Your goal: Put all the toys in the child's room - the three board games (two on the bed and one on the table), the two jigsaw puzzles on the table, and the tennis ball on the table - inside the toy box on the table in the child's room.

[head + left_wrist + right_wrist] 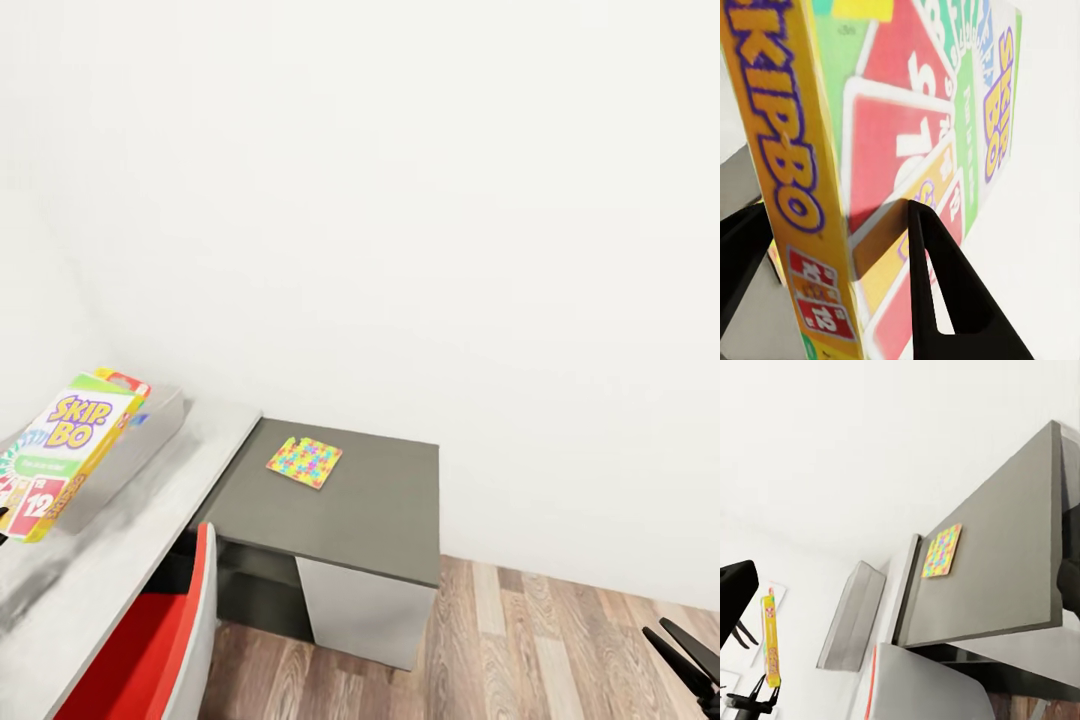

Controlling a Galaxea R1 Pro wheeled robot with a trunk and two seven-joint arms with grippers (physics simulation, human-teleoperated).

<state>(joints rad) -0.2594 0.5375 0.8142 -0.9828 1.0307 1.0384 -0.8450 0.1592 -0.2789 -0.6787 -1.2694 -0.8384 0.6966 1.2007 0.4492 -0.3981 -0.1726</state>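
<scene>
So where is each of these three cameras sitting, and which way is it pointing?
Head view: up on the robot's head, looking down at the table; the right gripper shows in the corner.
Left wrist view: on the left arm, looking along the left gripper shut on the Skip-Bo box.
Right wrist view: on the right arm, low, facing the table and toy box.
Shared: the jigsaw puzzle appears in head and right wrist views.
</scene>
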